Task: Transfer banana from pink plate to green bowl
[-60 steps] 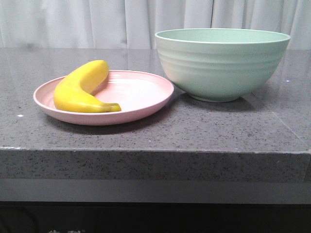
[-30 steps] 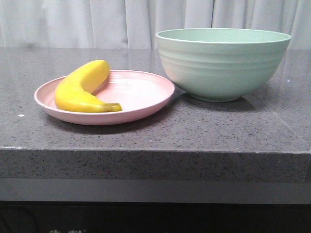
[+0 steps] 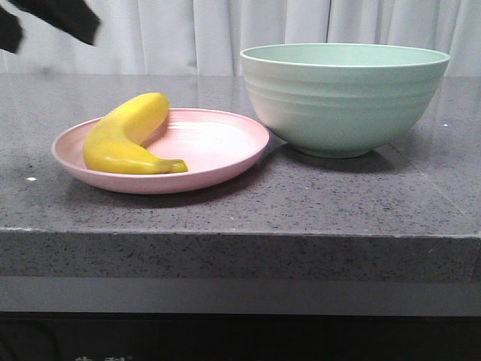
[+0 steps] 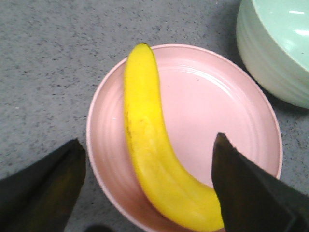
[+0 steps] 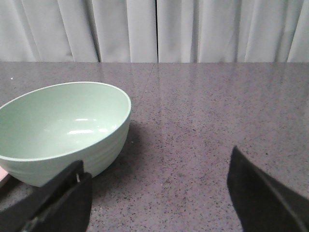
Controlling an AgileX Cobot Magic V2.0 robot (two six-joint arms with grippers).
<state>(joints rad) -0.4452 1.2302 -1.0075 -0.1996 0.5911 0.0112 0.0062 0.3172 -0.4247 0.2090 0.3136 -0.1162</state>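
Note:
The yellow banana (image 3: pixel 124 135) lies on the left half of the pink plate (image 3: pixel 218 154), which sits on the grey counter. The green bowl (image 3: pixel 342 101) stands just right of the plate, nearly touching its rim. My left gripper (image 3: pixel 45 21) shows at the top left of the front view, high above the plate. In the left wrist view it (image 4: pixel 147 150) is open, its jaws wide on either side of the banana (image 4: pixel 145 135) and above it, over the plate (image 4: pixel 217 106). My right gripper (image 5: pixel 157 183) is open and empty over bare counter beside the bowl (image 5: pixel 63 125).
The grey speckled counter (image 3: pixel 338 203) has its front edge near the camera. A white curtain (image 3: pixel 188 34) hangs behind it. The bowl's side also shows in the left wrist view (image 4: pixel 275 53).
My left gripper has come into the front view at the top left; it was out of view before. The banana, plate and bowl have not moved.

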